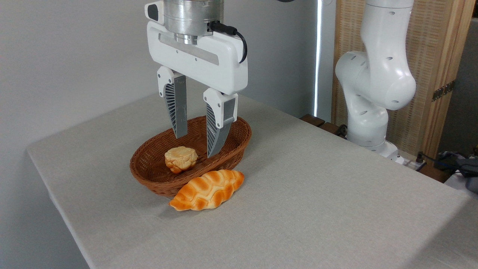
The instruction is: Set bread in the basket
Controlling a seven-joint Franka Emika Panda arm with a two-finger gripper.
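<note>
The bread [207, 189], a glossy orange-golden braided loaf with tapered ends, lies on the table against the front outside wall of the basket [147, 175]. That basket is oval, reddish-brown wicker, shallow with a thick rim. My gripper [196, 146] hangs open above the basket's inside, fingers pointing down with nothing between them. It is up and behind the bread, apart from it.
A small pale tan round bun [181, 158] sits inside the basket, just left of my fingertips. The grey-clothed table [317, 209] stretches to the right and front. The arm's white base [373, 89] stands at the back right, by a wooden screen.
</note>
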